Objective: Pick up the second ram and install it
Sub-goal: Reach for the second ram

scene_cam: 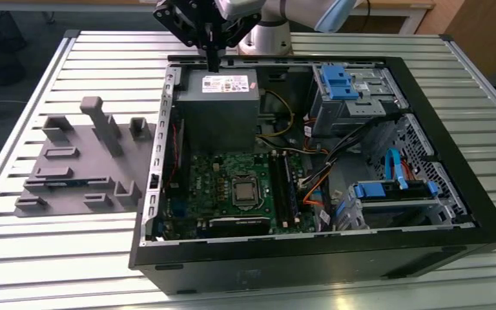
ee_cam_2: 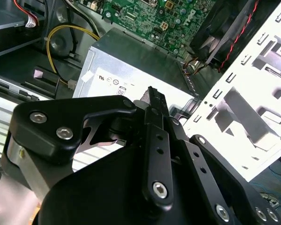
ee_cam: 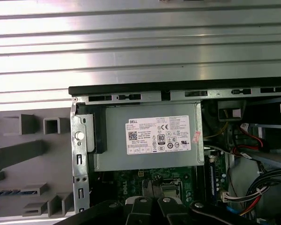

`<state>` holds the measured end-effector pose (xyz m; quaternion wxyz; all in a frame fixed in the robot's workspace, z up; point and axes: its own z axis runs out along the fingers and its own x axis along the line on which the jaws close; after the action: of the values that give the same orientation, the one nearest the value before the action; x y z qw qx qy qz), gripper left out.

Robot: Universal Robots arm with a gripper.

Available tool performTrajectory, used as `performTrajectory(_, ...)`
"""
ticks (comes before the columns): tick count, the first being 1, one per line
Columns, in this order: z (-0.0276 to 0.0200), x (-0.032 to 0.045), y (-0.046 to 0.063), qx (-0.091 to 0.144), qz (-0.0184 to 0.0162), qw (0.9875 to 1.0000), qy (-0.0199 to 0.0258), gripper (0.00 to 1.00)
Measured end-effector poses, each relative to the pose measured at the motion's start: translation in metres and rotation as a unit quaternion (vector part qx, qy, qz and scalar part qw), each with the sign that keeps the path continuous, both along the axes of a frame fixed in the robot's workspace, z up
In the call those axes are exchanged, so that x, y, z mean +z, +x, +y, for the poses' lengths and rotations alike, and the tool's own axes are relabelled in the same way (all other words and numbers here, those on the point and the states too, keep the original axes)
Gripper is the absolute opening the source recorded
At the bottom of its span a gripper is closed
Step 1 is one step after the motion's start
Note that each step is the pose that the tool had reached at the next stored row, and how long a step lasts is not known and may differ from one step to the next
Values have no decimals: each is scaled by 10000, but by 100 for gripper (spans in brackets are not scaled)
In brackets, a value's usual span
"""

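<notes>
Above the power supply (scene_cam: pixel 217 110) in the open case (scene_cam: pixel 317 258), the gripper (scene_cam: pixel 214 64) points straight down, fingers (scene_cam: pixel 212 51) together and empty, while the second ram (scene_cam: pixel 59 183) lies in the grey fixture (scene_cam: pixel 72 165) outside the case.

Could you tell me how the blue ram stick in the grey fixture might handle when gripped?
The second ram is a thin board, so probably stiff and light. Sitting in a slot of the grey fixture, it should not slide, but may bind if tilted.

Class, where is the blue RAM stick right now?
The second ram lies in the grey fixture, at the exterior view's left of the open computer case.
</notes>
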<state>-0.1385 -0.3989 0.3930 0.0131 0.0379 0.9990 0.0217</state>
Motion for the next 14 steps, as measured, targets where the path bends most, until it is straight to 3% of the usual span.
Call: performTrajectory(14,0,-1,-27,0,0,10000,0,11)
